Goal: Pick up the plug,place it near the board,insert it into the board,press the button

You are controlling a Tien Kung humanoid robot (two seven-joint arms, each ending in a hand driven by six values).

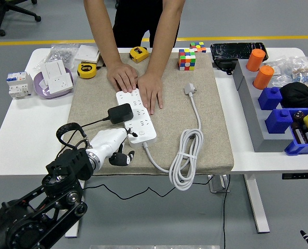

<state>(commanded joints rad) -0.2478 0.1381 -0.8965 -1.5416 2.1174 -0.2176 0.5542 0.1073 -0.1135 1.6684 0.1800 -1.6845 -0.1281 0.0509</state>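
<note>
Plug (pixel 120 113) sits in our white power strip (pixel 137 115), steadied by a person's hands (pixel 150 91); our left hand (pixel 114 148) hangs curled, empty, beside it.

Left arm (pixel 37 207): black, built of chunky machined links with round joint housings, silver bolt heads and bearing rings visible at the joints. A black strap loop (pixel 70 129) rises above the wrist. Wrist collar is ribbed, silver and white.

Left hand (pixel 112 148): white shell over the back; fingers (pixel 124 158) black with white patches.

Person at the far side of the table: black top and black trousers (pixel 135 23), arms bare from above the elbow down. Head out of frame.
</note>
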